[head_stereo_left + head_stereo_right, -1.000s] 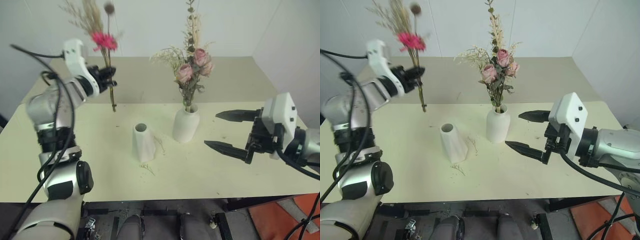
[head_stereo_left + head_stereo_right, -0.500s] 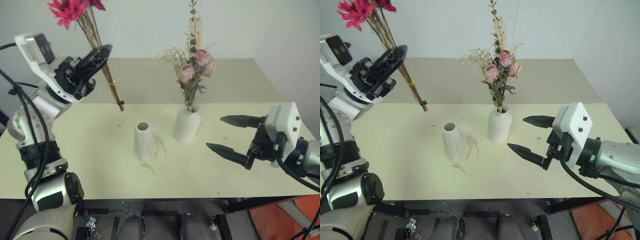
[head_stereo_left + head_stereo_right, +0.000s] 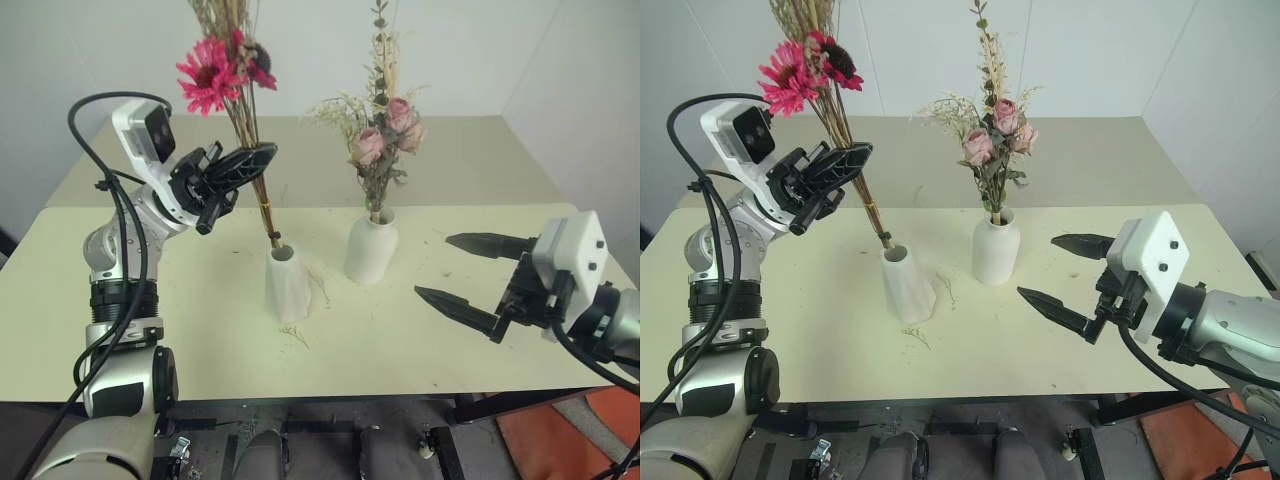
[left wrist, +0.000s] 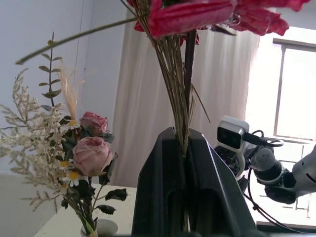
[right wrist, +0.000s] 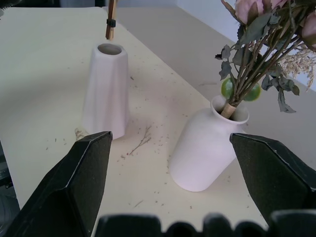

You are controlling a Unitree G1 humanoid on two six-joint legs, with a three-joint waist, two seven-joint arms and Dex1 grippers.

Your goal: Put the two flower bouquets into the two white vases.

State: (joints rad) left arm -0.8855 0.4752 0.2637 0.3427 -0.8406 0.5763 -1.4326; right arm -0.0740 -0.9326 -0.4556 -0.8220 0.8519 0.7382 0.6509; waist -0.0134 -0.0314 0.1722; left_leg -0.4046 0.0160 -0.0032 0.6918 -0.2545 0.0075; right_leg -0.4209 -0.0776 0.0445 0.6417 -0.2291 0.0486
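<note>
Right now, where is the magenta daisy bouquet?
Head views: magenta daisy bouquet is clamped in the left tool, stem ends just above the slim vase mouth.

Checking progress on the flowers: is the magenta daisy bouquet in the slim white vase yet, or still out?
Still out. The magenta daisy bouquet is held by the left pincer, its stem tips just above the slim vase's empty mouth.

Pale yellow table [image 3: 180, 330], dried plant crumbs [image 3: 295, 335] scattered on it, white walls [image 3: 480, 50] behind

Magenta daisy bouquet [image 3: 212, 73], pale pink rose bouquet [image 3: 385, 135], matte white vases [image 3: 372, 248], cream table [image 3: 180, 300]; black end effector fingers [image 3: 455, 305]
</note>
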